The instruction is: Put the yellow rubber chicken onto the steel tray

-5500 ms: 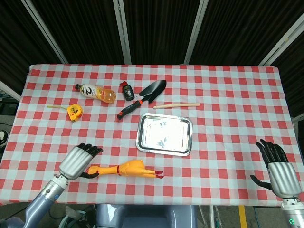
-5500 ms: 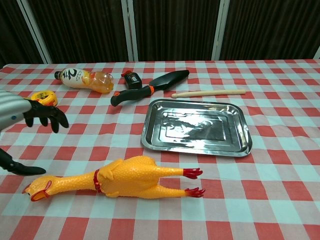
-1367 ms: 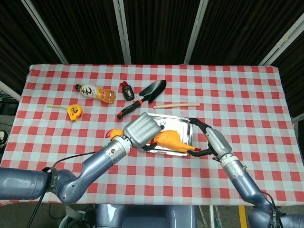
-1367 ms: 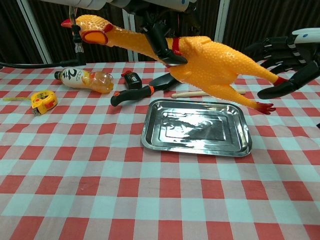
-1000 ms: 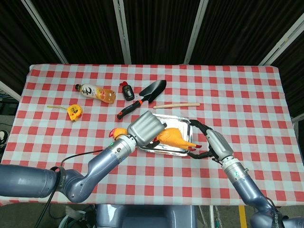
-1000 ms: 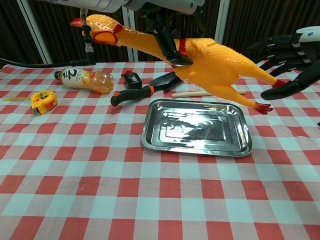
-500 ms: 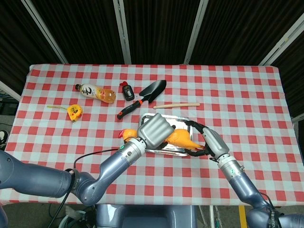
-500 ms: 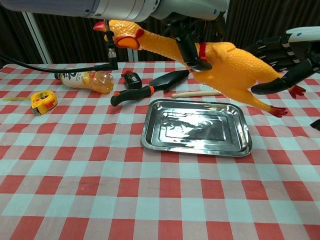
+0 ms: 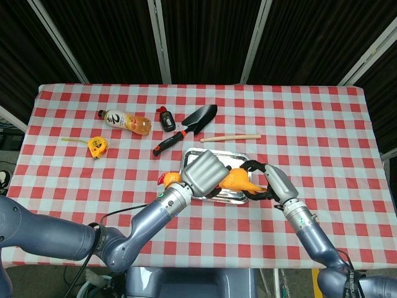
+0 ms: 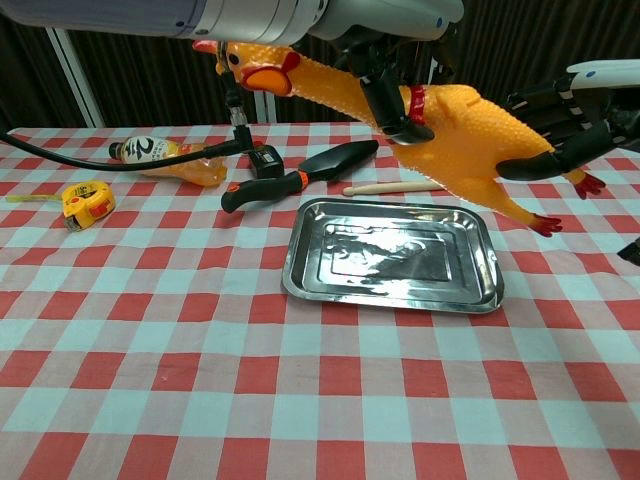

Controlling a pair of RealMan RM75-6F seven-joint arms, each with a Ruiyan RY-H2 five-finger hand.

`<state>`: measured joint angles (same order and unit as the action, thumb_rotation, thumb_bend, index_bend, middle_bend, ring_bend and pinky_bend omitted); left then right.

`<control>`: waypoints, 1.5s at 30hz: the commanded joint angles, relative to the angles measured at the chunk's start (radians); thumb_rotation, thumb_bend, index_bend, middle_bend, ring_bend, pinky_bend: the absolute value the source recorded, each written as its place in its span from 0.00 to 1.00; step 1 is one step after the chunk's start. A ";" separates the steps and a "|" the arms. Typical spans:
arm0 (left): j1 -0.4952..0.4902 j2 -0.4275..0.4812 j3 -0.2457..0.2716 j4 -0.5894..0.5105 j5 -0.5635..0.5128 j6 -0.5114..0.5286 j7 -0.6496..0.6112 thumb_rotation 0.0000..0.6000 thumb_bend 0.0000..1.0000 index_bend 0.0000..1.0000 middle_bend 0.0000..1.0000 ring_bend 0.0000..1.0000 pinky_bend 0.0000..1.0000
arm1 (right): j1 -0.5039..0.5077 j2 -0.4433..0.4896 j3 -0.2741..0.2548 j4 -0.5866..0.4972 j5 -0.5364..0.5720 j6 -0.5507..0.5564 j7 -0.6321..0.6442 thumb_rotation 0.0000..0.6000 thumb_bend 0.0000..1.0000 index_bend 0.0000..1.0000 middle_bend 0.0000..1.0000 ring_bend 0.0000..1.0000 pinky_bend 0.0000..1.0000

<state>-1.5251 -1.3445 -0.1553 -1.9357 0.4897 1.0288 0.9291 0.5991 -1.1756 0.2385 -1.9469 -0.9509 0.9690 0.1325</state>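
Both arms are smooth blue-grey tubes that widen toward the shoulders, with pale silver collars at the wrists. The left hand [image 9: 202,172] has a broad, brushed-silver back — boxy, with rounded corners — and black fingers [image 10: 385,95] beneath it. The right hand [image 9: 272,182] is the same build: silver shell on the back, black segmented fingers [image 10: 545,108] with pale bands across them. A thin black cable loops beside the left forearm, and another black cable trails behind that arm in the chest view
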 commanded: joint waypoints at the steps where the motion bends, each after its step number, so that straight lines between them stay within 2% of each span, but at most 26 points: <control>1: 0.002 -0.003 0.001 0.002 0.007 0.001 -0.005 1.00 0.63 0.60 0.69 0.62 0.64 | 0.000 -0.005 -0.001 0.003 0.003 0.002 -0.005 1.00 0.46 0.45 0.36 0.33 0.22; 6: 0.012 -0.012 0.008 0.009 0.036 0.006 -0.014 1.00 0.63 0.60 0.69 0.62 0.64 | -0.004 -0.014 0.002 0.011 0.007 0.016 -0.017 1.00 0.54 0.54 0.45 0.43 0.31; 11: 0.019 -0.025 0.011 0.024 0.051 0.009 -0.022 1.00 0.62 0.60 0.69 0.62 0.64 | -0.004 -0.019 0.001 0.017 0.007 0.011 -0.019 1.00 0.64 0.72 0.62 0.61 0.58; 14: 0.023 -0.030 0.011 0.029 0.059 0.009 -0.027 1.00 0.62 0.60 0.69 0.62 0.64 | -0.004 -0.020 0.002 0.022 0.005 0.006 -0.016 1.00 0.66 0.85 0.73 0.71 0.68; 19: 0.028 -0.036 0.012 0.035 0.069 0.007 -0.032 1.00 0.62 0.60 0.69 0.63 0.64 | -0.007 -0.023 0.001 0.028 0.001 0.006 -0.017 1.00 0.72 0.99 0.87 0.85 0.78; 22: 0.031 -0.038 0.012 0.039 0.073 0.005 -0.034 1.00 0.62 0.60 0.69 0.63 0.64 | -0.011 -0.023 0.003 0.030 -0.009 0.011 -0.016 1.00 0.75 1.00 0.92 0.90 0.80; 24: 0.035 -0.038 0.012 0.040 0.076 0.006 -0.037 1.00 0.62 0.60 0.69 0.63 0.64 | -0.015 -0.017 0.003 0.027 -0.019 0.010 -0.009 1.00 0.76 1.00 0.93 0.90 0.80; 25: 0.037 -0.037 0.011 0.040 0.078 0.006 -0.040 1.00 0.62 0.60 0.69 0.63 0.64 | -0.018 -0.013 0.004 0.025 -0.025 0.007 -0.002 1.00 0.76 0.98 0.92 0.87 0.80; 27: 0.042 -0.035 0.012 0.040 0.084 0.006 -0.044 1.00 0.62 0.60 0.69 0.63 0.64 | -0.020 0.008 -0.001 0.020 -0.049 -0.030 0.030 1.00 0.76 0.89 0.85 0.76 0.75; 28: 0.043 -0.034 0.013 0.041 0.086 0.006 -0.044 1.00 0.62 0.60 0.69 0.63 0.64 | -0.020 0.025 -0.006 0.018 -0.058 -0.059 0.048 1.00 0.75 0.79 0.77 0.67 0.70; 30: 0.047 -0.032 0.013 0.041 0.090 0.007 -0.047 1.00 0.62 0.60 0.69 0.63 0.64 | -0.018 0.055 -0.008 0.018 -0.085 -0.109 0.086 1.00 0.67 0.60 0.62 0.52 0.57; 32: 0.051 -0.029 0.013 0.041 0.093 0.007 -0.049 1.00 0.62 0.60 0.69 0.63 0.64 | -0.019 0.076 -0.012 0.025 -0.119 -0.144 0.121 1.00 0.50 0.36 0.44 0.34 0.40; 35: 0.055 -0.026 0.012 0.043 0.098 0.007 -0.050 1.00 0.62 0.60 0.69 0.63 0.64 | -0.022 0.098 -0.017 0.031 -0.167 -0.176 0.163 1.00 0.30 0.12 0.26 0.16 0.22; 36: 0.056 -0.026 0.012 0.043 0.099 0.008 -0.050 1.00 0.62 0.60 0.69 0.63 0.64 | -0.023 0.103 -0.018 0.032 -0.180 -0.183 0.174 1.00 0.27 0.07 0.22 0.12 0.19; 38: 0.057 -0.026 0.010 0.046 0.101 0.008 -0.049 1.00 0.62 0.60 0.69 0.63 0.64 | -0.024 0.115 -0.020 0.034 -0.210 -0.196 0.197 1.00 0.22 0.01 0.16 0.07 0.14; 45: 0.061 -0.042 0.006 0.060 0.121 0.015 -0.047 1.00 0.62 0.60 0.69 0.63 0.64 | -0.028 0.145 -0.020 0.032 -0.271 -0.219 0.278 1.00 0.22 0.00 0.14 0.05 0.13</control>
<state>-1.4645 -1.3853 -0.1481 -1.8768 0.6093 1.0432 0.8826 0.5730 -1.0383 0.2179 -1.9137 -1.2095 0.7561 0.3915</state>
